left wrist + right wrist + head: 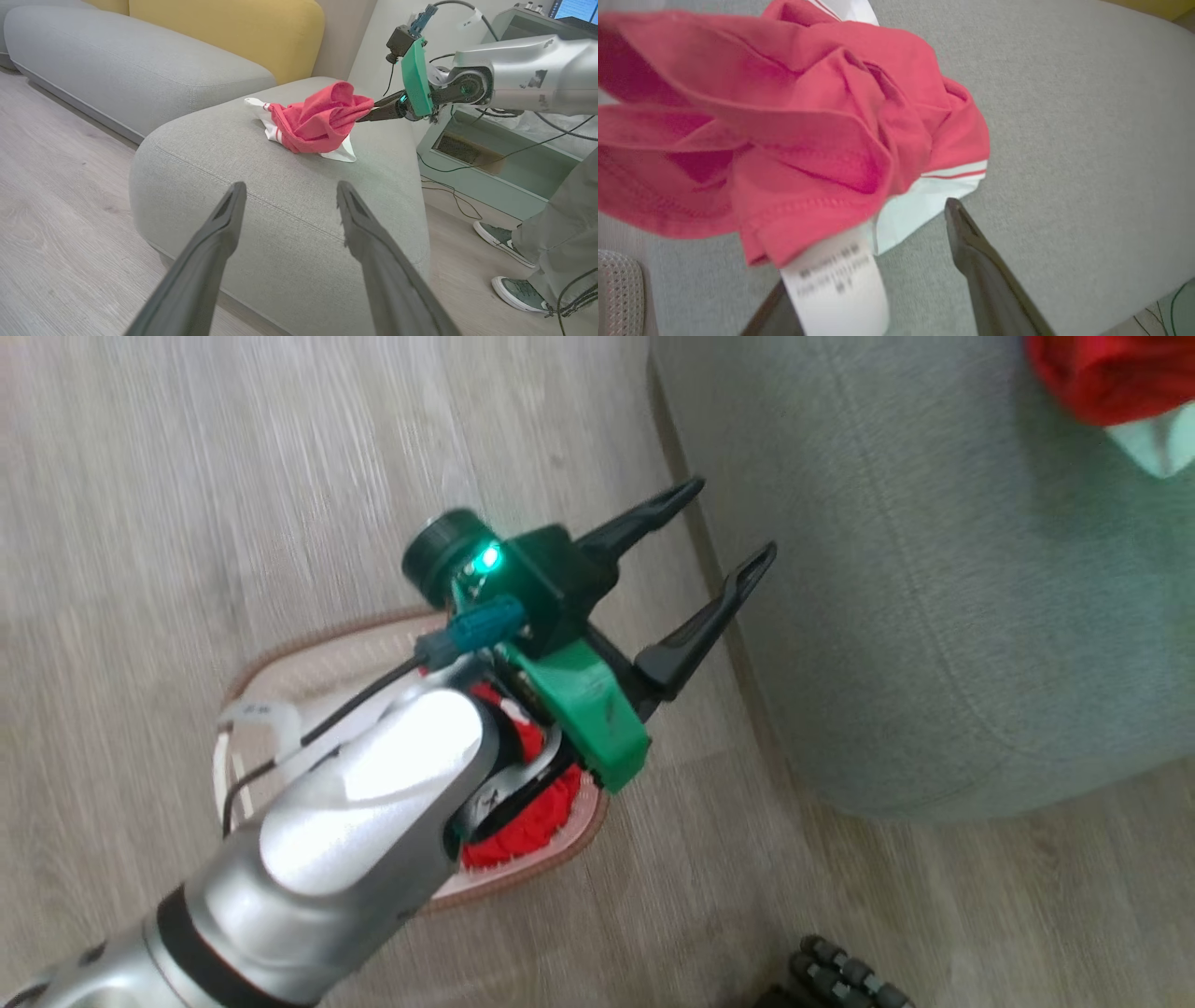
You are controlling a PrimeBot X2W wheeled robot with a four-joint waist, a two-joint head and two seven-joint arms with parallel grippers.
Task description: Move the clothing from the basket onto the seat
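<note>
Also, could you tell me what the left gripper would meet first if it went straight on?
Most likely the large grey-green fabric sofa seat: the left gripper points at its top near the rounded corner, short of the crumpled red and white garment. Depth is hard to judge.

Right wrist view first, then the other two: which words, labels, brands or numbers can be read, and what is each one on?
white tag sewn to the red garment: a few lines of dark print, too blurred to read.
screen at the top right of the left wrist view: bright, with faint lines, too small to read.
No text can be read in the head view.
</note>
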